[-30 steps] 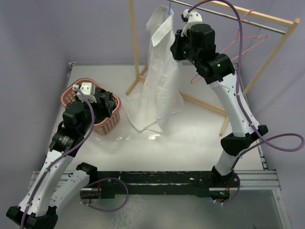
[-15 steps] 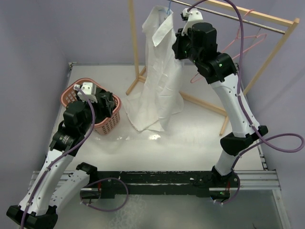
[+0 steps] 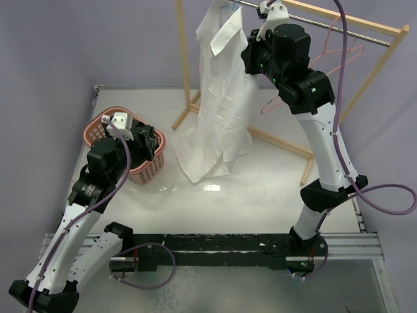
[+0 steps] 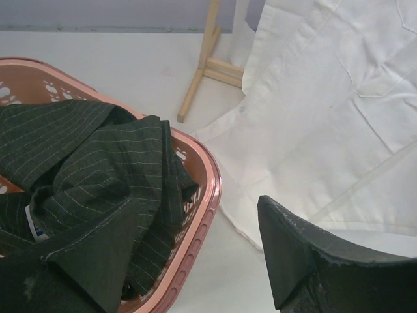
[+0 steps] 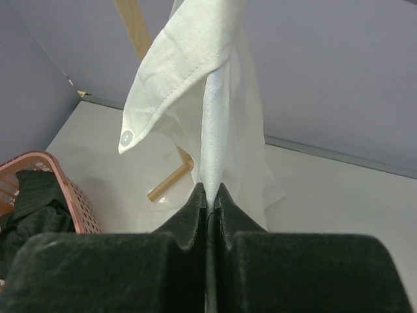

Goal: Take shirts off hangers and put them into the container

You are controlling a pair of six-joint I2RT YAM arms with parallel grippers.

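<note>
The white shirt (image 3: 218, 98) hangs from the rack; a blue hanger hook (image 3: 233, 4) barely shows at its collar. My right gripper (image 3: 247, 57) is shut on a fold of the white shirt (image 5: 195, 78) just below the collar, and the cloth rises from between the pads (image 5: 192, 208). The dark pinstriped shirt (image 4: 85, 169) lies bunched in the pink container (image 4: 210, 195). My left gripper (image 3: 140, 140) hovers open over the container's (image 3: 94, 130) right side. Both of its fingers (image 4: 306, 261) show, clear of any cloth. A bare pink hanger (image 3: 357, 51) hangs on the rail.
The wooden rack has a metal rail (image 3: 352, 32), a left post (image 3: 184, 59) and floor bars (image 3: 273, 140) behind the white shirt. The shirt's tail (image 4: 273, 195) spreads on the table next to the container. The table's back wall is close behind the rack.
My right gripper has shut on the white shirt and risen toward the rail, lifting the collar end. The left arm has stayed still.
</note>
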